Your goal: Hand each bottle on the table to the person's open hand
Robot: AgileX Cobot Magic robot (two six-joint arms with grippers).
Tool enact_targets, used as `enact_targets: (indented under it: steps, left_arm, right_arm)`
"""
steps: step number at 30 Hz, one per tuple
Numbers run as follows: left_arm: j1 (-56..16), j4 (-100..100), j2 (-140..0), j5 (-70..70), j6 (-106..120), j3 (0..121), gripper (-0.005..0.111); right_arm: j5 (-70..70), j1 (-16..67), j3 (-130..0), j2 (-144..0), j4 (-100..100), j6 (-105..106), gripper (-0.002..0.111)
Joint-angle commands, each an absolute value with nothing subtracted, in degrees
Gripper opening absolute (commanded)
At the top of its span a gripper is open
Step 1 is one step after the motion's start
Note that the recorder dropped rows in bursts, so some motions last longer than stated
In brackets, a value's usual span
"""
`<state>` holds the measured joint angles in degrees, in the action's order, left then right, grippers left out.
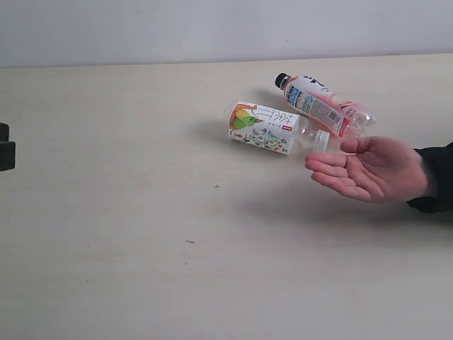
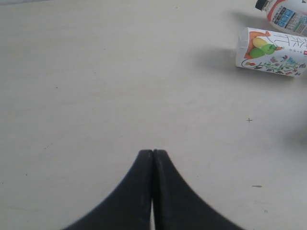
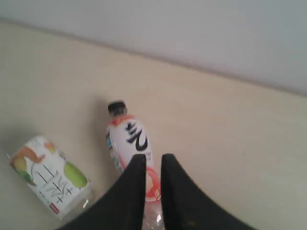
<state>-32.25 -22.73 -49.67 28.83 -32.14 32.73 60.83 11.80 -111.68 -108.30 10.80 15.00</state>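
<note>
Two bottles lie on their sides on the table, toward its far right part. The fruit-label bottle points its white cap at the person's hand, and the cap sits just beside the fingertips. The peach-label bottle lies behind it at a slant. Its black cap points away from the hand and its clear base ends near the thumb. The two bottles are close together near the hand end; whether they touch cannot be told.

The hand comes in from the right edge in a dark sleeve. It is palm up with the fingers spread flat, and its shadow falls on the table beneath it. Nothing rests in the palm.

The left end effector is clenched, its two black fingers pressed together along a thin seam with nothing between them. It hangs over bare table, well apart from both bottles, which the left wrist view shows only in a far corner. A black block pokes in at the left edge of the exterior view; what it belongs to cannot be told.

The right end effector has its fingers parted by a narrow slit and grips nothing. The right wrist view looks past it to the peach-label bottle on the table, with the fruit-label bottle off to one side. This end effector does not appear in the exterior view.
</note>
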Motion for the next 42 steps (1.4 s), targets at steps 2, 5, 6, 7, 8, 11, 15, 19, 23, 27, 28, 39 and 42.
enact_targets:
  steps: [2,5,6,7,8,11,15,19,23,27,28,39,42]
  left_arm:
    - [-32.10,-23.08,-49.37,28.12,-32.75,32.52,0.000]
    - [-32.10,-23.08,-49.37,28.12,-32.75,32.52,0.000]
    - [-32.10,-23.08,-49.37,28.12,-32.75,32.52,0.000]
    - [-32.10,-23.08,-49.37,28.12,-32.75,32.52,0.000]
    - [-32.10,-23.08,-49.37,28.12,-32.75,32.52,0.000]
    - [-32.10,-23.08,-49.37,28.12,-32.75,32.52,0.000]
    - [-32.10,-23.08,-49.37,28.12,-32.75,32.52,0.000]
    - [-32.10,-23.08,-49.37,28.12,-32.75,32.52,0.000]
    - [-32.10,-23.08,-49.37,28.12,-32.75,32.52,0.000]
    - [-32.10,-23.08,-49.37,28.12,-32.75,32.52,0.000]
    - [-32.10,-23.08,-49.37,28.12,-32.75,32.52,0.000]
    - [-32.10,-23.08,-49.37,28.12,-32.75,32.52,0.000]
    - [-32.10,-23.08,-49.37,28.12,-32.75,32.52,0.000]
  right_arm:
    - [69.96,12.35,-128.77,-128.36,10.25,19.91,0.054]
    - [69.96,12.65,-131.60,-133.72,11.75,23.11,0.088]
    - [69.96,12.65,-131.85,-135.06,11.75,23.38,0.088]
    - [69.96,13.00,-131.85,-135.95,11.90,23.50,0.087]
    - [69.96,13.04,-131.85,-136.94,11.98,23.50,0.085]
    - [69.96,13.84,-131.72,-138.73,11.91,23.50,0.082]
    - [69.96,15.17,-130.31,-138.99,10.35,23.68,0.084]
    - [69.96,15.56,-128.53,-138.63,8.43,23.93,0.091]
    - [69.96,15.81,-126.94,-138.85,7.66,24.23,0.091]
    - [69.96,16.26,-125.09,-138.85,5.71,25.33,0.091]
    - [69.96,16.26,-124.97,-138.85,5.54,25.33,0.091]
    - [69.96,16.30,-124.92,-142.34,5.75,25.33,0.091]
    - [69.96,16.30,-124.92,-143.26,5.64,25.33,0.090]
